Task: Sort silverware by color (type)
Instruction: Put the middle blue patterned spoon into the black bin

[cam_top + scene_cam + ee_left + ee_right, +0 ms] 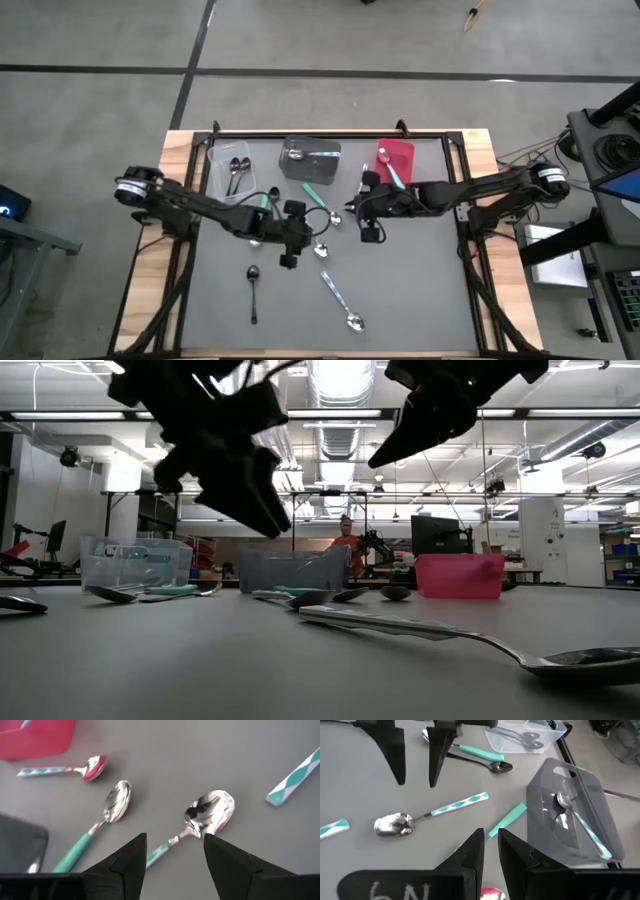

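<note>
My left gripper point(175, 845) point(298, 240) hovers open over the table's middle. Its fingers stand either side of the patterned teal handle of a silver-bowled spoon point(210, 812) point(395, 825) that lies flat, and touch nothing. A green-handled spoon point(115, 802) and another patterned one point(92, 767) lie beside it. My right gripper point(490, 837) point(366, 215) hangs above the table near the red bin point(398, 158), fingers a narrow gap apart and empty, with a teal handle point(507, 820) ahead of it. A black spoon point(253, 288) and a patterned spoon point(340, 300) lie toward the near edge.
Three bins stand along the far edge. The clear bin point(230, 172) holds black spoons, the grey bin point(310, 160) point(575, 810) holds a patterned spoon, and a teal-handled one is in the red bin. A black spoon point(490, 766) lies by the clear bin. A person stands in the room behind.
</note>
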`<state>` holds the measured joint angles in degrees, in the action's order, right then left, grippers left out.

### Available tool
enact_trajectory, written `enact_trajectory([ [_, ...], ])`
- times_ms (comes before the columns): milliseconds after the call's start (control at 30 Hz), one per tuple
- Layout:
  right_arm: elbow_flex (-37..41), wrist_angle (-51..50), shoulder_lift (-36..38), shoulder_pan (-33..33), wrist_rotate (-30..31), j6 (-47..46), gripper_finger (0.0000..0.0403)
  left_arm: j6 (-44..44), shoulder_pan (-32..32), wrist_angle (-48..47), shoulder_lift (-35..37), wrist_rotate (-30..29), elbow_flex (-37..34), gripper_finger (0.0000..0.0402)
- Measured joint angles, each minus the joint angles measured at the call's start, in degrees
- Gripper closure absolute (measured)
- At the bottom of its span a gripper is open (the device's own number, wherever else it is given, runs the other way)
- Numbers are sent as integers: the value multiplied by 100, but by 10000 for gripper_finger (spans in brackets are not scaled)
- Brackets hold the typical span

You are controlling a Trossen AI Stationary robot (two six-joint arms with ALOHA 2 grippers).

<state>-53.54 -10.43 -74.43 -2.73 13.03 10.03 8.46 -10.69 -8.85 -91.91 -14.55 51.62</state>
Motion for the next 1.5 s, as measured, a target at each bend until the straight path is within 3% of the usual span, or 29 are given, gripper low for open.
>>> enact_trajectory([
  [267,549,363,487,69,-21,-34,355,874,392,236,-629,534,0,223],
  [533,869,869,941,128,-408,54,355,1349,902,260,-822,1360,0,223],
  [800,888,910,915,139,-410,135,355,1706,1391,310,-997,2137,0,223],
  [1000,888,904,912,156,-410,154,355,1824,1499,444,-1255,2342,16,227],
  [1167,888,905,911,165,-410,154,355,1813,1496,440,-1294,2359,23,269],
  [1400,888,905,911,165,-410,155,355,1572,1485,501,-1294,2351,13,383],
  [1500,888,905,911,165,-411,155,355,1248,1484,580,-1269,2270,6,388],
])
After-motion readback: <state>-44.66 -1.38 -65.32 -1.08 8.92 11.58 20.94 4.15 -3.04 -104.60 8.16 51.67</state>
